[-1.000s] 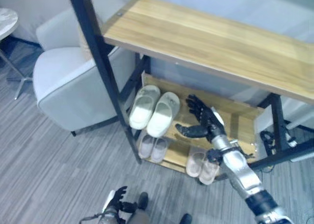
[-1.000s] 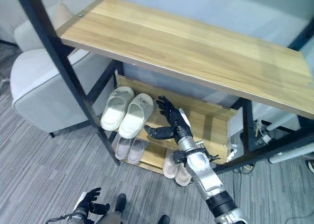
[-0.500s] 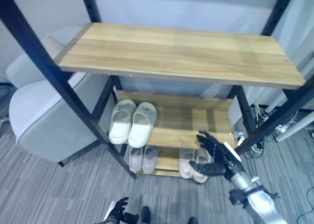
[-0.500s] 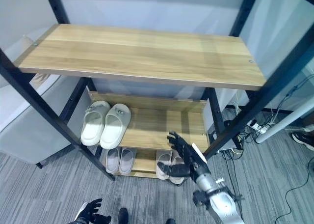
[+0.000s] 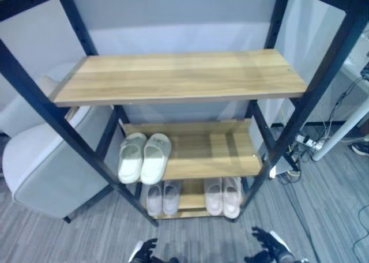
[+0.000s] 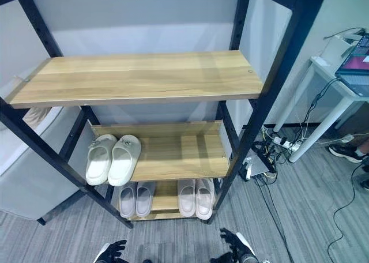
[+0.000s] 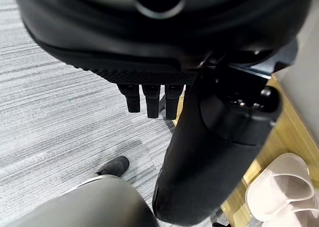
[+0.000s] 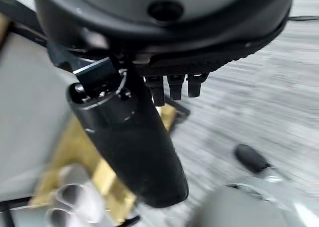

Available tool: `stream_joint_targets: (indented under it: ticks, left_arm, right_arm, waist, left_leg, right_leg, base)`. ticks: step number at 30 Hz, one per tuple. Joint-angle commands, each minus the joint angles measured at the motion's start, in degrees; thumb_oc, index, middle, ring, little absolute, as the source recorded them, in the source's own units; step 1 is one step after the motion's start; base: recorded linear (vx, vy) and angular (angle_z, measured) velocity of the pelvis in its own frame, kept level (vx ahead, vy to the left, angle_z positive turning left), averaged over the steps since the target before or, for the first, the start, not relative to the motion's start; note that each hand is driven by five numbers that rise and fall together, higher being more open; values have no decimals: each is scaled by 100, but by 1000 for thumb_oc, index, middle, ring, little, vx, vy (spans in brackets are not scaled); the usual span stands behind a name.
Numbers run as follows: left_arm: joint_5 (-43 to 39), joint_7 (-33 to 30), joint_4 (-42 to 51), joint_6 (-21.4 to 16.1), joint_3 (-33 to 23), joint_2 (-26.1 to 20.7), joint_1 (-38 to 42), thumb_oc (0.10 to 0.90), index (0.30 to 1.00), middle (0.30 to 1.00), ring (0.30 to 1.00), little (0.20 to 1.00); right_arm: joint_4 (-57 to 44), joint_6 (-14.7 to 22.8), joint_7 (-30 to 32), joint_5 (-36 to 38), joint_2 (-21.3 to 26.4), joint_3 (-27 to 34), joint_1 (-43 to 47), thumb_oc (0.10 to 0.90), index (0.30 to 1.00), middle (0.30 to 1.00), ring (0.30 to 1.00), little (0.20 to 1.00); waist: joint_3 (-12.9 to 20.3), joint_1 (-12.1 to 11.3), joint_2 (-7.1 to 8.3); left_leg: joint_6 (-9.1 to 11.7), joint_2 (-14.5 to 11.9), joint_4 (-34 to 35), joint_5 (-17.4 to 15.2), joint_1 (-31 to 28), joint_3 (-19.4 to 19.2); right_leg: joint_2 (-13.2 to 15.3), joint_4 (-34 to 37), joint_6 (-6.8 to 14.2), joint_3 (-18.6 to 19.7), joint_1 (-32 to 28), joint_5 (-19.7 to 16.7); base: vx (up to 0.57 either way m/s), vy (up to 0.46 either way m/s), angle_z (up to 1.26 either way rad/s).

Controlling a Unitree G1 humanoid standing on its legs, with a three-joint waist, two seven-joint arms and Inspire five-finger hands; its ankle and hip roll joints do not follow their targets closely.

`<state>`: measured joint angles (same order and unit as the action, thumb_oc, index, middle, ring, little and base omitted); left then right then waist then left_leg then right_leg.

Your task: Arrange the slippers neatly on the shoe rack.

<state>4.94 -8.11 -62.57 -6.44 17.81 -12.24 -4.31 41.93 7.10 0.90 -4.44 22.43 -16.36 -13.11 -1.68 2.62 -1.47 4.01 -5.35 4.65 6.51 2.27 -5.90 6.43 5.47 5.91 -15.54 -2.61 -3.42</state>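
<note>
The shoe rack [image 5: 179, 81], black-framed with wooden shelves, stands against a pale wall. On its middle shelf [image 5: 202, 153], at the end nearest the grey armchair [image 5: 46, 171], a pair of cream slippers [image 5: 144, 157] lies side by side, toes toward the wall. On the rack's bottom shelf, below the cream pair, sits a pair of pale pink slippers [image 5: 162, 198], and across a gap at the other end a second pink pair [image 5: 222, 196]; both pairs are lined up with toes inward. The rack's top shelf holds nothing.

In front of the rack, low over the grey carpet [image 5: 323, 205], the left hand [image 5: 145, 251] and the right hand [image 5: 266, 250] hang with fingers released and spread, grasping nothing, well apart from the slippers. Beyond the rack's far side stands a white table [image 6: 331, 84].
</note>
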Motion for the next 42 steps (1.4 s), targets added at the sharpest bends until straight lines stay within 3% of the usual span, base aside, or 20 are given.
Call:
stream_joint_targets:
  ticks: [1,10,13,14,17,20,23,30,33,37,38,42]
  left_arm:
    - [163,-39,-210,-185,113,304,398,800,900,900,900,900]
    - [124,-152,-206,-185,194,209,691,800,900,900,900,900]
    - [117,-141,-268,-174,200,205,830,800,900,900,900,900]
    - [117,-140,-269,-174,200,205,830,800,900,900,900,900]
    - [231,-142,-432,-154,172,223,910,800,900,900,900,900]
    - [324,-171,-433,-167,256,267,983,800,900,900,900,900]
    - [376,-168,-462,-152,285,277,1039,800,900,900,900,900]
    - [378,-176,-606,-175,186,108,1154,800,900,900,900,900]
    - [362,-130,-545,-161,216,-37,1242,800,900,900,900,900]
    - [376,-86,-605,-107,152,-157,1143,800,900,900,900,900]
    - [377,-86,-604,-107,154,-157,1137,800,900,900,900,900]
    - [375,-88,-684,-106,16,-219,1031,800,900,900,900,900]
  right_arm:
    - [4,253,441,-173,-36,-40,601,800,900,900,900,900]
    - [963,193,616,125,-205,-71,977,800,900,900,900,900]
    - [1017,177,662,141,-167,-87,1117,800,900,900,900,900]
    - [1017,178,662,141,-167,-87,1118,800,900,900,900,900]
    - [1356,143,651,138,-212,-39,1156,800,900,900,900,900]
    - [1654,107,655,135,-281,-6,1173,800,900,900,900,900]
    - [1934,52,656,142,-368,46,1217,800,900,900,900,900]
    - [2242,-71,691,33,-565,21,1536,800,900,900,900,900]
    - [2248,-87,658,85,-586,-1,1564,800,900,900,900,900]
    - [2464,-86,590,107,-616,27,1411,800,900,900,900,900]
    - [2466,-83,590,107,-617,27,1406,800,900,900,900,900]
    - [2480,-78,626,-20,-651,-32,1333,800,900,900,900,900]
  waist:
    - [-167,-196,154]
    - [-435,-269,176]
    - [-553,-232,337]
    - [-552,-229,336]
    - [-509,-57,503]
    - [-485,47,486]
    - [-481,127,450]
    - [-795,85,526]
    - [-903,25,490]
    - [-689,-120,398]
    - [-692,-125,409]
    - [-351,-375,595]
  left_leg:
    - [229,-53,36,-499,-321,-54]
    - [275,-73,-286,-322,57,238]
    - [254,98,-993,-773,301,375]
    - [254,97,-1003,-779,309,378]
    - [196,200,-1785,-1420,10,344]
    - [208,225,-1770,-1490,-251,392]
    - [120,296,-1238,-1689,-503,330]
    - [-146,566,-734,-1544,-446,436]
    - [-322,606,-762,-1400,-184,472]
    - [-450,603,-563,-1031,42,563]
    - [-451,612,-558,-1041,24,557]
    - [-304,587,-214,-782,89,320]
  right_leg:
    - [-56,-47,187,-62,67,382]
    - [-110,-47,98,61,156,435]
    - [35,-47,63,11,345,271]
    - [34,-47,63,8,347,271]
    - [149,-47,5,-83,521,111]
    - [185,-72,23,-191,596,-31]
    - [253,-111,122,-229,765,-204]
    - [629,-531,466,116,1399,-555]
    - [429,-1235,404,839,1395,-94]
    - [7,-2014,263,1091,1022,436]
    - [18,-2058,265,1100,1029,474]
    - [28,-961,255,740,287,631]
  base:
    - [-18,-58,-6]
    - [-99,-47,7]
    - [-205,-48,21]
    - [-144,-20,22]
    - [-157,42,17]
    - [-55,95,4]
    - [-80,146,43]
    - [-169,149,9]
    - [-250,124,2]
    - [-170,100,6]
    - [-101,1,14]
    - [-55,-84,3]
